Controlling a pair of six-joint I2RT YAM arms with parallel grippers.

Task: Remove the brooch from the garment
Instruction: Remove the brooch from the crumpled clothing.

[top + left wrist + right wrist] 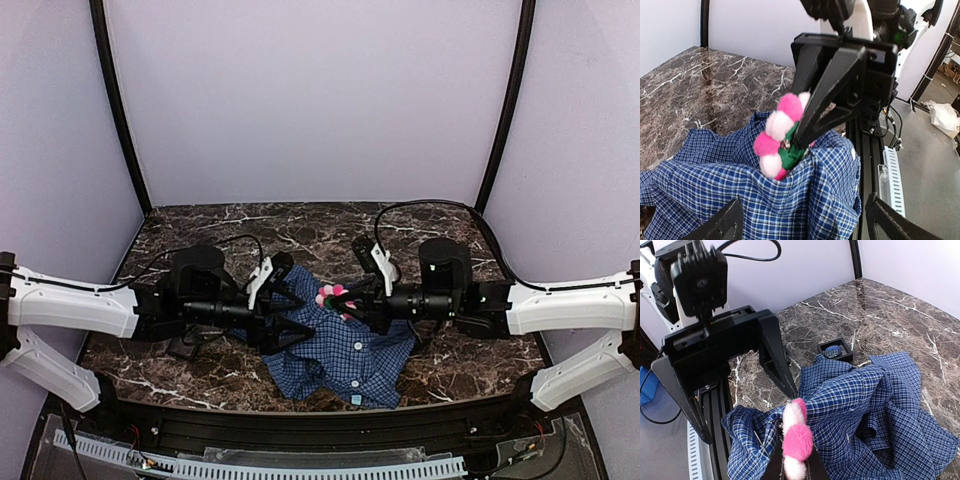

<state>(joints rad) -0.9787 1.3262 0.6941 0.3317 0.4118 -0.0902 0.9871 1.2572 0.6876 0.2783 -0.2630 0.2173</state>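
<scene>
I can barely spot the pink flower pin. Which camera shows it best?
Left wrist view: the brooch sits mid-frame, large, petals and green part clear. The top view shows only a tiny pink speck; the right wrist view catches it edge-on.

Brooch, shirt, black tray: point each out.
brooch [779, 126], left wrist view, pale pink petal.
shirt [350, 355], top view, middle of the cloth.
tray [829, 342], right wrist view, far rim.

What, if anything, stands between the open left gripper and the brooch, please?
Nothing rigid does. The left gripper is open, with only the bunched cloth of the garment rising between its fingers towards the brooch. The right gripper is clamped on the brooch from the far side.
</scene>
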